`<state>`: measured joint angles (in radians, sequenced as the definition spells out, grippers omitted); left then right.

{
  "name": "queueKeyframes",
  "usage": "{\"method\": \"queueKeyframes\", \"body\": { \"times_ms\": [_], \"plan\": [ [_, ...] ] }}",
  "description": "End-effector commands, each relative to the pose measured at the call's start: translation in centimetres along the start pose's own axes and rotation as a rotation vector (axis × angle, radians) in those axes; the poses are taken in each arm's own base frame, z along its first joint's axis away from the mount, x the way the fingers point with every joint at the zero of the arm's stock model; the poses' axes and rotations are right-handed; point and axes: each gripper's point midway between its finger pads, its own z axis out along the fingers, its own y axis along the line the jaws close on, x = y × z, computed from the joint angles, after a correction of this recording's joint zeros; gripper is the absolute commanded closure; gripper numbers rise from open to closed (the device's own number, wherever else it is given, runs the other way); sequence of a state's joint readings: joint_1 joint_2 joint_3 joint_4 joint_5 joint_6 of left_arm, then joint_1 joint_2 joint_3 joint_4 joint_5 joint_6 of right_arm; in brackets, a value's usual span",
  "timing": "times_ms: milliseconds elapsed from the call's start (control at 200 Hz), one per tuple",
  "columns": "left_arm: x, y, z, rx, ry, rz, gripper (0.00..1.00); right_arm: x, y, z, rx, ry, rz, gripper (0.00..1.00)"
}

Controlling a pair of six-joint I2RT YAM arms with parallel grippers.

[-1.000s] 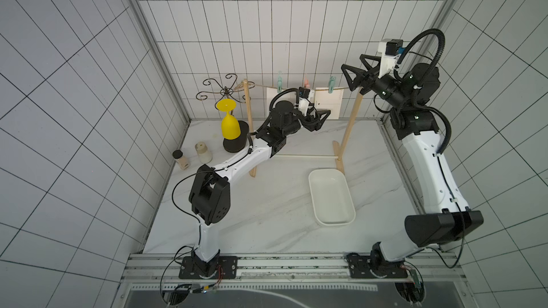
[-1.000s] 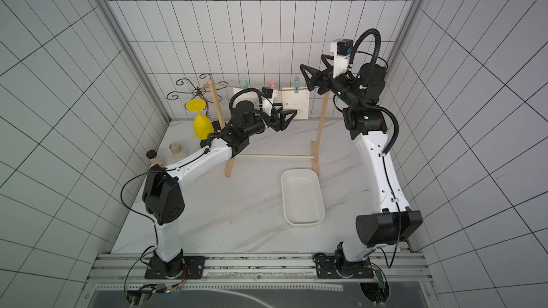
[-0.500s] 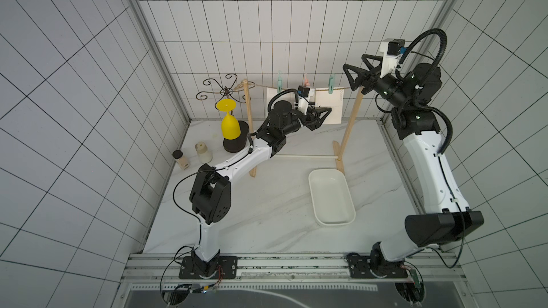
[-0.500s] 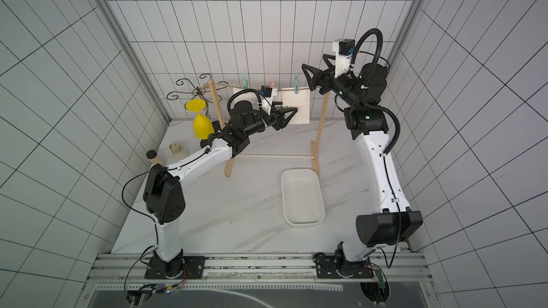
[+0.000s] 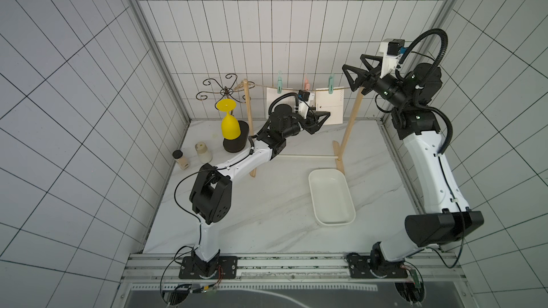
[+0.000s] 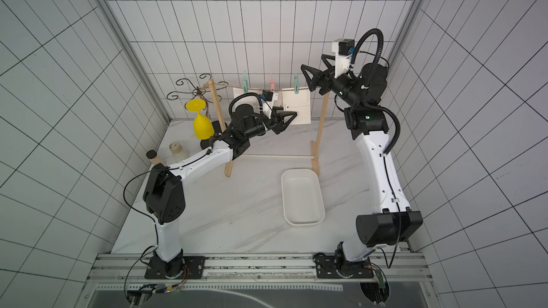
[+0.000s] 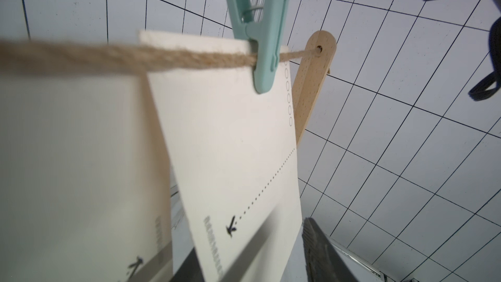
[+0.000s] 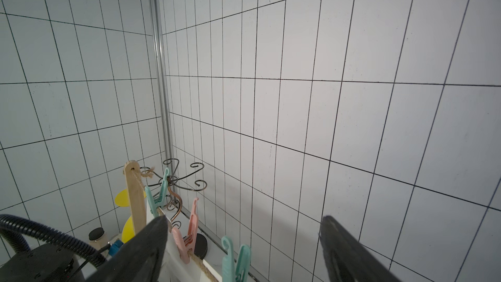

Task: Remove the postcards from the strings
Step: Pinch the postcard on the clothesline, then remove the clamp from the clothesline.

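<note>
Just beside the wooden post [image 5: 351,122] next to the tray [image 5: 330,197], a card [image 5: 330,108] hangs from the twine [image 5: 261,86]. A green peg [image 5: 331,82] clips it near the middle of its top edge. Its long sides run downward from the twine. The two more cards [image 5: 271,99] hang farther along the twine from the post.

The left claw [image 5: 321,117] is the nearer one — it sits at the card's bottom edge, on the side away from the post, pointing level across the paper. In the left wrist view its fingers [image 7: 320,253] stand partly spread with the card's lower corner between them. One finger shows a gap to the paper, so I judge nothing is pinched yet. The right claw [image 5: 353,63] hovers above the post's top, spread wide and empty, close to the green peg.

The next move likely turns on that pairing — pinch the card low, squeeze the peg above. Below the card the way is open down to the table [image 5: 267,202]. The post crowds the card's near edge, so a pull should probably go downward or away from the post.
</note>
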<state>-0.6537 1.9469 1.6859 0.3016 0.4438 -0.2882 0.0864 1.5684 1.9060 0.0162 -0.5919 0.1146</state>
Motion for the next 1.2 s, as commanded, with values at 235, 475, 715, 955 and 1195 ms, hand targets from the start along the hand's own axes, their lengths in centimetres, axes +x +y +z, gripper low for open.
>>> {"method": "queueKeyframes", "body": {
  "times_ms": [235, 475, 715, 955, 1195],
  "plan": [
    [-0.9, -1.2, -0.1, 0.052, -0.026, 0.0, 0.82, -1.4, 0.5, 0.5, -0.062, -0.027, -0.018, 0.12],
    [-1.0, -0.8, -0.4, 0.064, -0.038, -0.016, 0.99, -0.4, 0.9, 1.0, -0.098, -0.003, -0.006, 0.12],
    [-1.3, 0.2, -1.3, 0.099, -0.056, -0.055, 1.0, 0.7, 1.4, 1.7, -0.123, 0.024, -0.012, 0.12],
    [-1.6, 0.4, -1.6, 0.126, -0.042, -0.058, 1.0, 2.1, 2.0, 2.7, -0.152, 0.063, -0.017, 0.12],
    [-1.7, 0.5, -1.5, 0.156, -0.031, -0.072, 1.0, 3.6, 2.3, 3.4, -0.177, 0.093, -0.018, 0.11]
  ]
}}
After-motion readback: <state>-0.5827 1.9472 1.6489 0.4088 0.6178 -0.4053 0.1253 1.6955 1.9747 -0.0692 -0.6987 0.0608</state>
